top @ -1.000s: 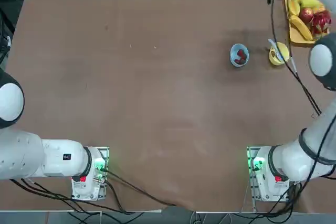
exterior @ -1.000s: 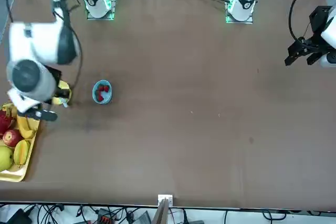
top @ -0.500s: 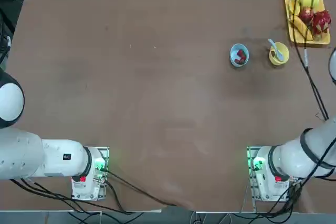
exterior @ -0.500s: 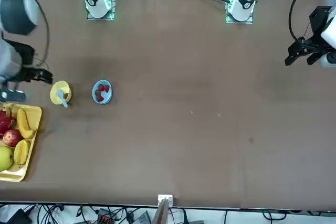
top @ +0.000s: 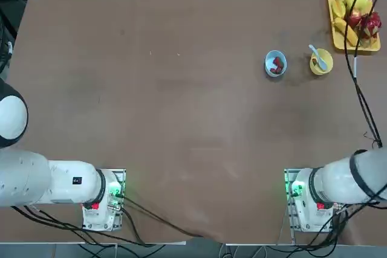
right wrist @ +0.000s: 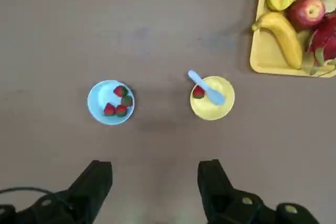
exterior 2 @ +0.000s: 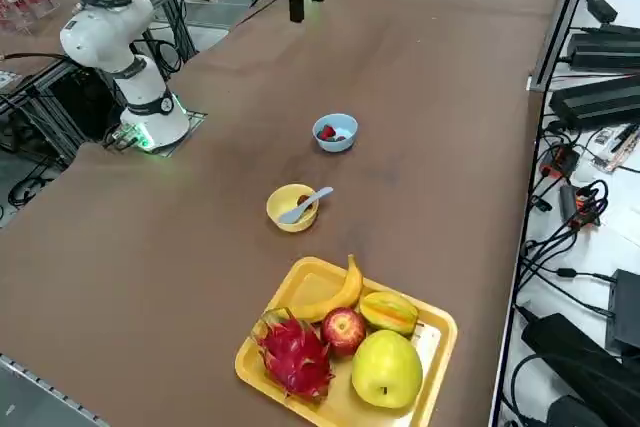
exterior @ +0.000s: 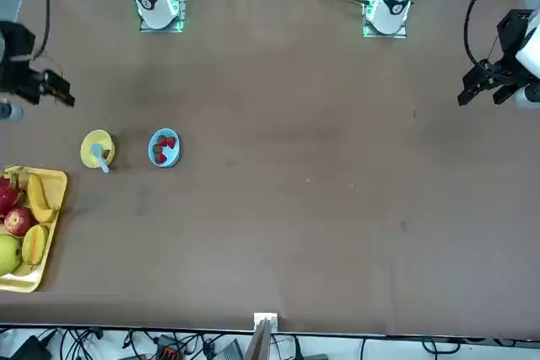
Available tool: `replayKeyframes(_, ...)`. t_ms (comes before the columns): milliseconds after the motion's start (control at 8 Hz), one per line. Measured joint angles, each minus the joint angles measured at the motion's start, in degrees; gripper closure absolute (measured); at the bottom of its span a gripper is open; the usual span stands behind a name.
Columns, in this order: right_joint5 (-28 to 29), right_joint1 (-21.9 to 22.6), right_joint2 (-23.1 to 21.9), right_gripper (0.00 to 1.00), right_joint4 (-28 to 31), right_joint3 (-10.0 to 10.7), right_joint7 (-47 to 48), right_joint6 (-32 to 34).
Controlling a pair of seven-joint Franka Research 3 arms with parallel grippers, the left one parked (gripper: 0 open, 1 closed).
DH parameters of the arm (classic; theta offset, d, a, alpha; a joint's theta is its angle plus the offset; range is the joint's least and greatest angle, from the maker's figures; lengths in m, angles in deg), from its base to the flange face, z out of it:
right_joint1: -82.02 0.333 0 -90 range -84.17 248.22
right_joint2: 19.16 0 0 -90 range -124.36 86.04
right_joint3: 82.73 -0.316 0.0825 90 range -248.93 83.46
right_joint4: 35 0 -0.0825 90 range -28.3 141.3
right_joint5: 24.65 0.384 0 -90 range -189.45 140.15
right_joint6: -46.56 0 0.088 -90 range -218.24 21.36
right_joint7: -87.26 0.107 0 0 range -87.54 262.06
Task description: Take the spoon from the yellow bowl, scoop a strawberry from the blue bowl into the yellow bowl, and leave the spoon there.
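Right tool [right wrist: 155, 190] cut off by the wrist view's lower edge, only spread fingertips shown; at the front view's left edge, partly out of frame. Spoon [right wrist: 206, 87] bowl end partly covering a strawberry [right wrist: 198, 92] in the yellow bowl [right wrist: 218, 109]. Fruit tray [right wrist: 258, 51] clipped at the wrist view's edge.

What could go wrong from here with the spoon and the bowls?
The spoon lies in the yellow bowl with its handle sticking out past the rim, so a nudge might tip it out. A strawberry sits right beside the spoon's scoop and could roll. The open right gripper hangs high above both; a careless descent might knock the blue bowl close by.
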Motion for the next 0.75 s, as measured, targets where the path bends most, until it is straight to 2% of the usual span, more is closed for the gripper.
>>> replayKeyframes(375,1.86,-0.02,-10.45,0.00,11.21,0.03,-3.04,-4.79)
replayKeyframes(750,2.61,-0.02,-13.12,0.00,12.92,-0.03,-3.47,-4.94)
